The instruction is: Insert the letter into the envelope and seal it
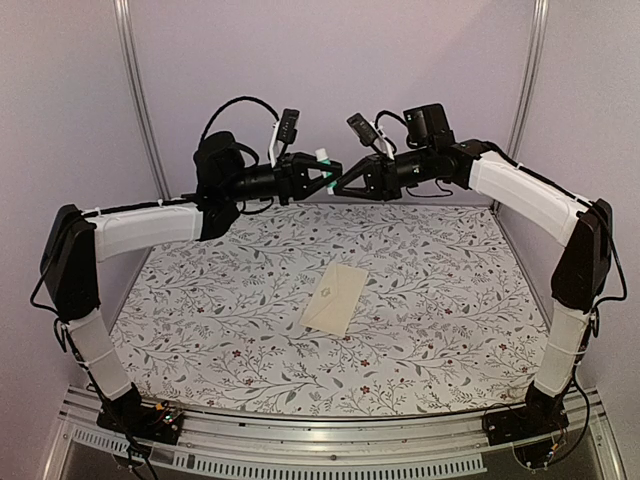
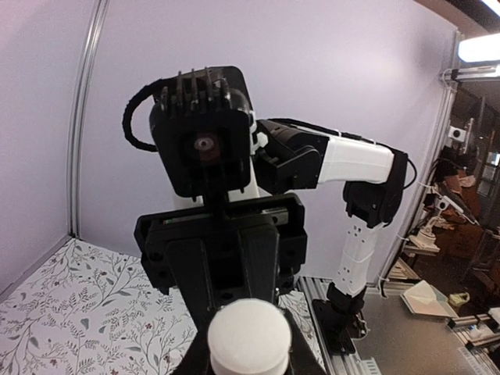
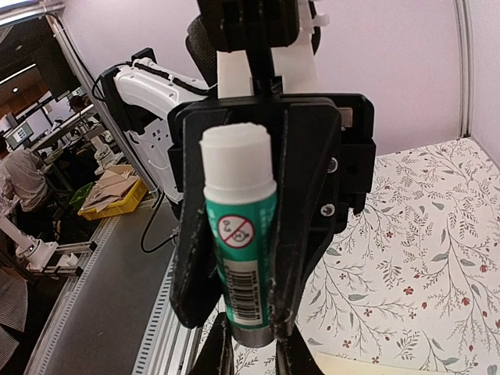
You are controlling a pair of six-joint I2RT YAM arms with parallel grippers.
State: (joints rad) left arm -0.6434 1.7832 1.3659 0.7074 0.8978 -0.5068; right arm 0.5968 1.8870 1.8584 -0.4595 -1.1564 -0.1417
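Down at the middle of the table [image 1: 200, 300] lies the envelope [image 1: 335, 298], long axis running near-left to far-right; the letter isn't visible. Well above and behind it, the left gripper [image 1: 322, 172] and right gripper [image 1: 347, 183] meet tip to tip, both pinching 1 glue stick [image 3: 238, 234]. Neither arm looks nearer.

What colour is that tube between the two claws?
The tube has a green label and a white top, clearest in the right wrist view.

White shells over black joints on left arm [image 1: 145, 228] and right arm [image 1: 525, 190]; black cables [image 1: 235, 105] looped above wrists; black elbows and bases.
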